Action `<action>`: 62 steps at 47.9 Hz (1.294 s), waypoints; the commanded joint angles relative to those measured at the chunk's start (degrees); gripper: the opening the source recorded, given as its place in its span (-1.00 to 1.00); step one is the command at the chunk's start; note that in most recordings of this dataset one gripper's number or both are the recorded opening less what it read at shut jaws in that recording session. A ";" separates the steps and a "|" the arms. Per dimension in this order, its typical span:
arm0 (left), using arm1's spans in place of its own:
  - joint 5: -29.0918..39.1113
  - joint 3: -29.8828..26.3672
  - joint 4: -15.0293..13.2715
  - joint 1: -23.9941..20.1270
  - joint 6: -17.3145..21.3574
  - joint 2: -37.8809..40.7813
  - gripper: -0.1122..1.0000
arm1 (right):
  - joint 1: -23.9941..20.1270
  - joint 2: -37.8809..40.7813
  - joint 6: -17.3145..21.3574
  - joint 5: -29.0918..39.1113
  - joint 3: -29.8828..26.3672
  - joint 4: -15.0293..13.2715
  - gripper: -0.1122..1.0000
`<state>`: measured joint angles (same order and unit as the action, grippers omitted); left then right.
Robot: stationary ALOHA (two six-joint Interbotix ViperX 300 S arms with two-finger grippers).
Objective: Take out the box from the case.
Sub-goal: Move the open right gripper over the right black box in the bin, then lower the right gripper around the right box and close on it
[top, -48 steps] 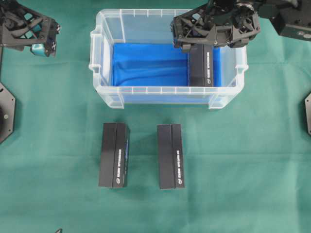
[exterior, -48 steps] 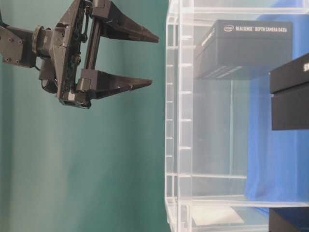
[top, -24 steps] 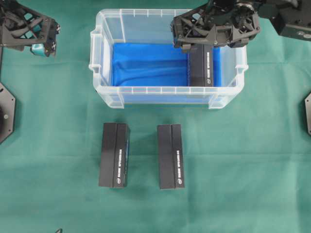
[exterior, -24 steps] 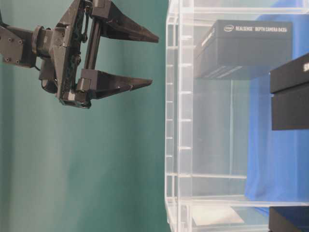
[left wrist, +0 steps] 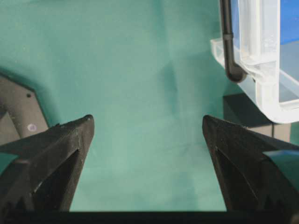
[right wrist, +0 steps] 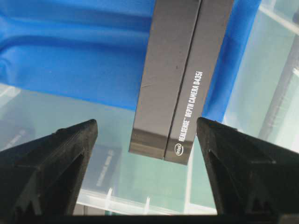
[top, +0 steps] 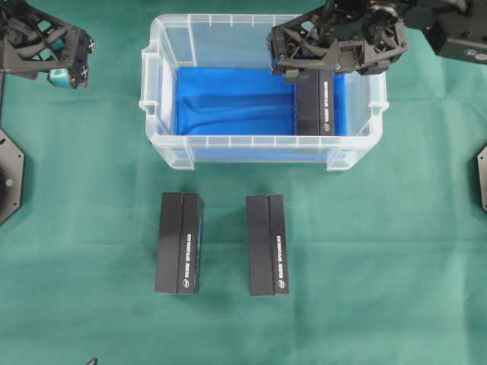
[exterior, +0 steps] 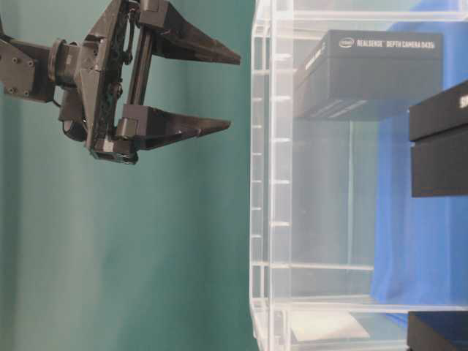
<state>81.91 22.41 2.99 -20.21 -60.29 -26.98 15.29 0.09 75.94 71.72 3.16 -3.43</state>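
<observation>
1. No displacement is observed since the earlier frames; both arms and all boxes are unchanged.
2. The box (top: 315, 103) is seen lying on the blue lining at the right end of the case (top: 228, 143).
3. The right gripper (right wrist: 147, 128) is held above the box, jaws spread wide, nothing grasped.
4. The left gripper (exterior: 223, 91) is held apart from the case, jaws spread, empty.
5. Two further boxes (top: 179, 242) (top: 267, 245) are laid on the green cloth (top: 380, 266).

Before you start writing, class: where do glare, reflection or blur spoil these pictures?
Overhead view: even light, sharp. Table-level view: the case wall mirrors a ghost of the box. Right wrist view: box lettering sharp, pincer tips soft. Left wrist view: pincer tips blurred.
</observation>
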 commanded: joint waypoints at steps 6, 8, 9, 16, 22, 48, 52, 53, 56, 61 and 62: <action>-0.18 -0.70 -0.09 0.00 0.09 -0.70 0.99 | -0.18 -0.79 0.00 -0.09 -0.70 -0.09 0.74; -0.18 -0.70 -0.09 -0.09 0.00 -0.62 0.99 | -0.18 -0.79 0.00 -0.09 -0.53 -0.18 0.74; -0.09 -0.70 -0.09 0.00 0.00 -0.62 0.99 | -0.18 -0.79 0.00 -0.09 -0.44 -0.18 0.74; -0.18 -0.70 -0.09 0.00 0.00 -0.62 0.99 | -0.18 -0.79 0.00 -0.35 1.23 -0.35 0.75; -0.18 -0.70 -0.09 0.00 0.00 -0.62 0.99 | -0.09 -0.70 0.00 -0.53 3.16 -0.44 0.75; 0.09 -0.62 -0.09 0.79 -0.35 -0.70 0.99 | -0.18 0.09 1.23 -9.49 9.14 -1.23 0.75; 0.09 -0.62 -0.09 0.88 -0.44 -0.62 0.99 | -0.18 0.53 1.23 -9.58 9.67 -1.23 0.75; 0.18 -0.62 -0.09 0.97 -0.44 -0.70 0.99 | -0.18 0.62 1.23 -9.67 9.76 -1.23 0.75; 0.09 -0.62 -0.09 1.05 -0.53 -0.62 0.99 | -0.09 0.97 1.23 -9.84 10.02 -1.23 0.75; 0.09 -0.62 -0.09 1.23 -0.53 -0.62 0.99 | -0.09 1.49 1.14 -11.07 10.28 -1.23 0.75; 0.09 -0.62 -0.09 1.23 -0.53 -0.62 0.99 | -0.18 1.67 1.14 -11.51 10.28 -1.23 0.75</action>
<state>82.00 22.50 2.99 -19.25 -60.73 -26.98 15.29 2.20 77.08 61.35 13.89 -4.48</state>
